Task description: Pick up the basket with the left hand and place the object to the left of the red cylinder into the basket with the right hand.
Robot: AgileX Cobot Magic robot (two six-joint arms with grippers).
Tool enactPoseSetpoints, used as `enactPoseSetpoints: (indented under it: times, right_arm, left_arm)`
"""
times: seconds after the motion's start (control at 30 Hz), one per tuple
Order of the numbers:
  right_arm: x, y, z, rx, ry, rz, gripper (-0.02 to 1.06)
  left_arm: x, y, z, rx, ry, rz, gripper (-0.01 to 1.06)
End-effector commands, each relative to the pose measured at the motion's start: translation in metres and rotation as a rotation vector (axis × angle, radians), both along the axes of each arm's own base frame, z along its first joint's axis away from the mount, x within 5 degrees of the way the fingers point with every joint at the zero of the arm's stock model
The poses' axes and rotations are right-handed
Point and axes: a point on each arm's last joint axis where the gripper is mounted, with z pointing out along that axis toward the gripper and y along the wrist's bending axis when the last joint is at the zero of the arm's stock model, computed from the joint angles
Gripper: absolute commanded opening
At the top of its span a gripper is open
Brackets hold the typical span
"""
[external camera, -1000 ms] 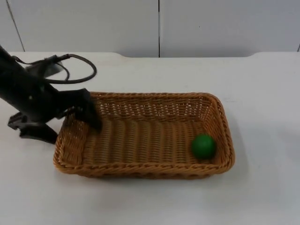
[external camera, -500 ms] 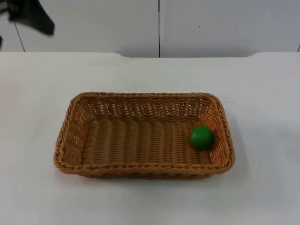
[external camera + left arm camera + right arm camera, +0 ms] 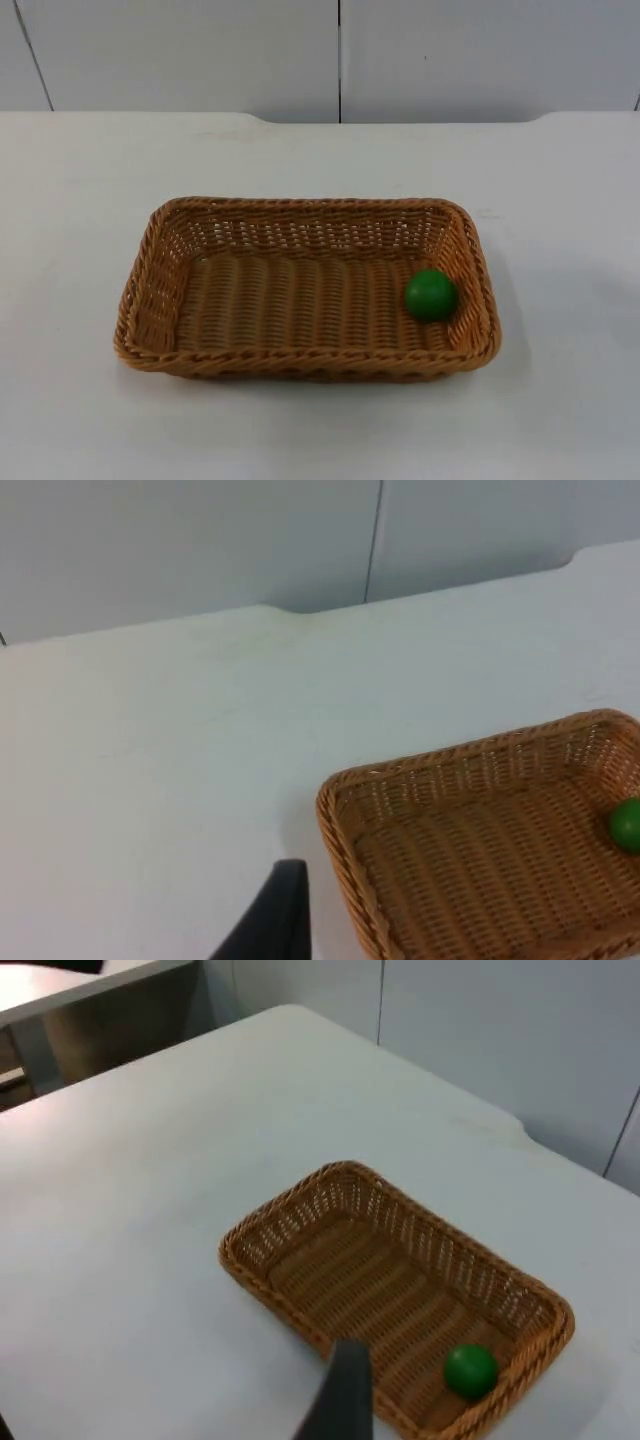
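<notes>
A green ball (image 3: 431,295) is lying in the wicker basket (image 3: 300,360) on the white desk (image 3: 560,200), both claws' openings impossible to tell.

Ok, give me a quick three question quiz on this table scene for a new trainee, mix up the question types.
1. True or false: the green ball lies inside the woven wicker basket.
2. Which end of the basket is the ball near in the top view? A) its left end B) its right end C) the middle
3. Fill in: the basket rests on the white ____.

Key: 1 true; 2 B; 3 table.
</notes>
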Motion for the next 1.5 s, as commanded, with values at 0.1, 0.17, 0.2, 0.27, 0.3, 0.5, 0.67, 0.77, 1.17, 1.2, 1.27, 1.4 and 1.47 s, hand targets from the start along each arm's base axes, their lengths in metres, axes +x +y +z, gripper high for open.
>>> enactPoseSetpoints:
  times: [0.1, 0.17, 0.2, 0.27, 0.3, 0.5, 0.67, 0.77, 1.17, 1.2, 1.27, 1.4, 1.47]
  right_arm:
    - [-0.02, -0.019, -0.027, 0.012, -0.002, -0.005, 0.72]
    - [-0.024, -0.023, -0.032, 0.015, 0.001, -0.007, 0.72]
    - [-0.027, -0.026, -0.036, 0.013, 0.014, -0.011, 0.72]
    - [-0.034, -0.033, -0.043, 0.014, 0.029, -0.016, 0.72]
    - [-0.038, -0.037, -0.048, 0.007, 0.036, -0.016, 0.72]
    - [-0.05, -0.048, -0.069, 0.002, 0.078, -0.029, 0.72]
    - [-0.06, -0.059, -0.067, 0.066, 0.025, -0.032, 0.72]
    - [-0.065, -0.063, -0.068, 0.086, 0.006, -0.031, 0.72]
    - [-0.073, -0.073, -0.073, 0.04, 0.033, -0.045, 0.72]
    - [-0.073, -0.074, -0.075, 0.02, 0.039, -0.053, 0.72]
    - [-0.072, -0.075, -0.076, 0.006, 0.042, -0.06, 0.72]
    - [-0.07, -0.075, -0.085, -0.041, 0.069, -0.073, 0.72]
    - [-0.07, -0.075, -0.085, -0.041, 0.069, -0.073, 0.72]
  left_arm:
    - [-0.057, -0.002, -0.019, -0.023, -0.124, 0.026, 1.05]
    - [-0.065, -0.002, -0.024, -0.031, -0.129, 0.036, 1.05]
    - [-0.074, -0.002, -0.027, -0.039, -0.139, 0.052, 1.05]
    - [-0.088, 0.0, -0.034, -0.044, -0.15, 0.089, 1.05]
    - [-0.095, 0.002, -0.036, -0.025, -0.159, 0.108, 1.05]
    - [-0.122, 0.009, -0.044, 0.004, -0.19, 0.211, 1.05]
    - [-0.128, 0.017, -0.05, 0.031, -0.145, 0.293, 1.05]
    - [-0.128, 0.019, -0.051, 0.021, -0.128, 0.331, 1.05]
    - [-0.133, 0.032, -0.064, 0.116, 0.003, 0.444, 1.05]
    - [-0.131, 0.032, -0.066, 0.117, -0.004, 0.446, 1.05]
    - [-0.129, 0.032, -0.067, 0.117, -0.006, 0.446, 1.05]
    - [-0.129, 0.032, -0.067, 0.117, -0.006, 0.446, 1.05]
    - [-0.129, 0.032, -0.067, 0.117, -0.006, 0.446, 1.05]
